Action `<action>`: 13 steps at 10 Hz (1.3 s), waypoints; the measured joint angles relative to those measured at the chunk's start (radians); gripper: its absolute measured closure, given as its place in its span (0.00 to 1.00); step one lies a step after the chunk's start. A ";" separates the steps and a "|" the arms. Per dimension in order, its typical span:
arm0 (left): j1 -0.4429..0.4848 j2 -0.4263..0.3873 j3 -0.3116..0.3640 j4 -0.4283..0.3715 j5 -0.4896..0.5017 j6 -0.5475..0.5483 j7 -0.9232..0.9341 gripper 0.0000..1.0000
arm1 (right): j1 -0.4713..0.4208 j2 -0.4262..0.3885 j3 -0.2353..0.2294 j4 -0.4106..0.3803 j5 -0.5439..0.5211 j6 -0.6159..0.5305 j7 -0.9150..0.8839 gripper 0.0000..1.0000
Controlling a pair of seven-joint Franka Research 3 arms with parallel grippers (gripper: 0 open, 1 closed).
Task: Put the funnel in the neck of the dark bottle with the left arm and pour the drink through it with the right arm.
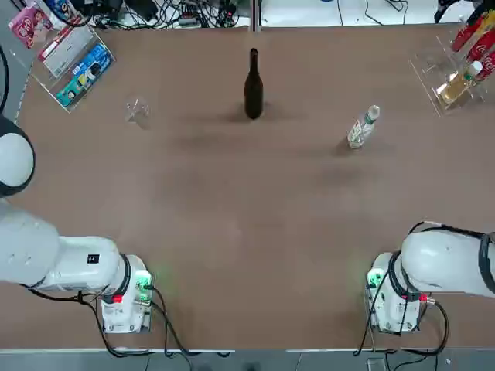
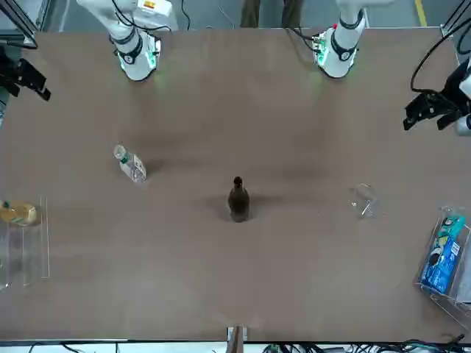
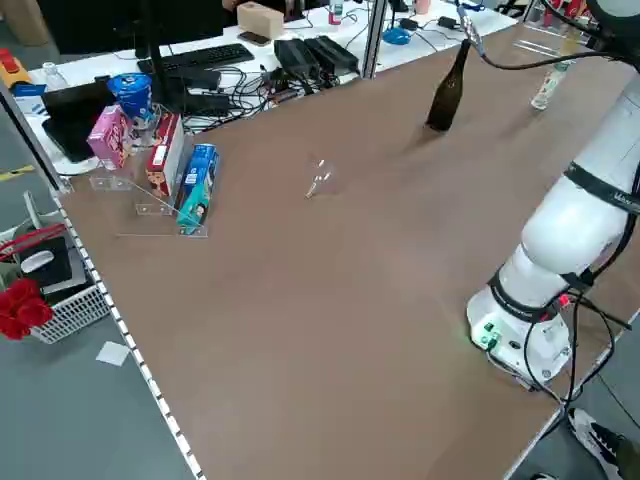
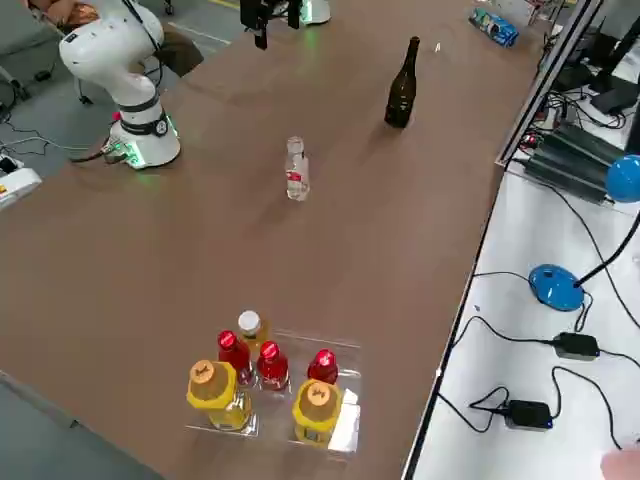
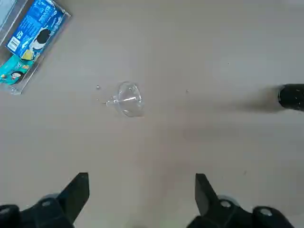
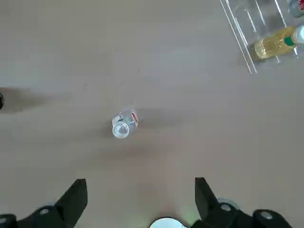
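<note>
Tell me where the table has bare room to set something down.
The whole stretch between the arm bases and the row of funnel, dark bottle and drink bottle is bare. The far corners are crowded: boxes in a clear rack and bottles in a clear tray.

Both arms are chunky glossy white Frankas, rounded links with dark joint seams. Bases glow green with little red bits, black cables trailing off. The left gripper (image 5: 141, 197) and right gripper (image 6: 140, 199) have black wedge-shaped fingers.
</note>
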 joint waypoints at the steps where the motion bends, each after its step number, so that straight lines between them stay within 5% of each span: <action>1: 0.000 0.000 0.000 0.000 0.000 0.000 0.000 0.02 | 0.000 0.000 0.000 0.000 0.000 0.000 0.000 0.00; 8: 0.000 0.033 -0.001 -0.008 0.026 0.006 -0.012 0.02 | 0.000 0.000 -0.001 0.000 0.000 -0.009 0.000 0.00; 10: 0.000 0.079 -0.021 -0.039 0.153 0.020 -0.016 0.04 | 0.002 0.000 -0.001 0.000 0.000 -0.011 0.000 0.00; 13: -0.018 0.100 -0.138 -0.259 0.484 0.131 -0.079 0.01 | 0.005 0.000 0.000 0.000 0.000 -0.011 0.000 0.00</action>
